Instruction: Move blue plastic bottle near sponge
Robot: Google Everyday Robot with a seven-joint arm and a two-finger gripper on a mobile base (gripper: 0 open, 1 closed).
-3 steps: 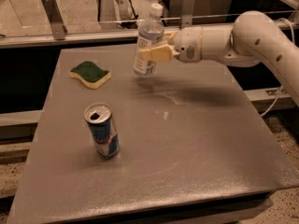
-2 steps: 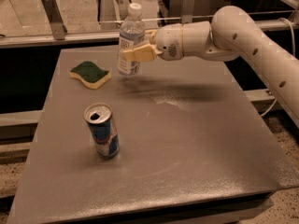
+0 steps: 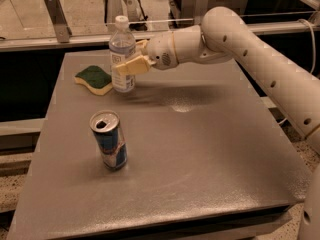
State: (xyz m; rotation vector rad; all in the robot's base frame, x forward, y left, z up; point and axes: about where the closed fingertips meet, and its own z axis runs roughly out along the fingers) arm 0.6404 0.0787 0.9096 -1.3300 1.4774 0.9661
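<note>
The blue plastic bottle (image 3: 121, 49) is clear with a white cap and stands upright at the back left of the table, its base right beside the sponge (image 3: 94, 79). The sponge has a dark green top over a yellow base and lies flat to the bottle's left. My gripper (image 3: 128, 64) reaches in from the right on the white arm and is shut on the bottle's lower body, its tan fingers (image 3: 131, 67) on either side of the label.
A blue-and-silver drink can (image 3: 109, 140) stands open-topped at the front left of the grey table (image 3: 200, 149). A metal rail and posts (image 3: 55, 16) run behind the table's back edge. My arm (image 3: 260, 59) crosses the back right.
The gripper carried the bottle leftward across the back of the table, from near the middle to right beside the sponge. The can and sponge have not moved.
</note>
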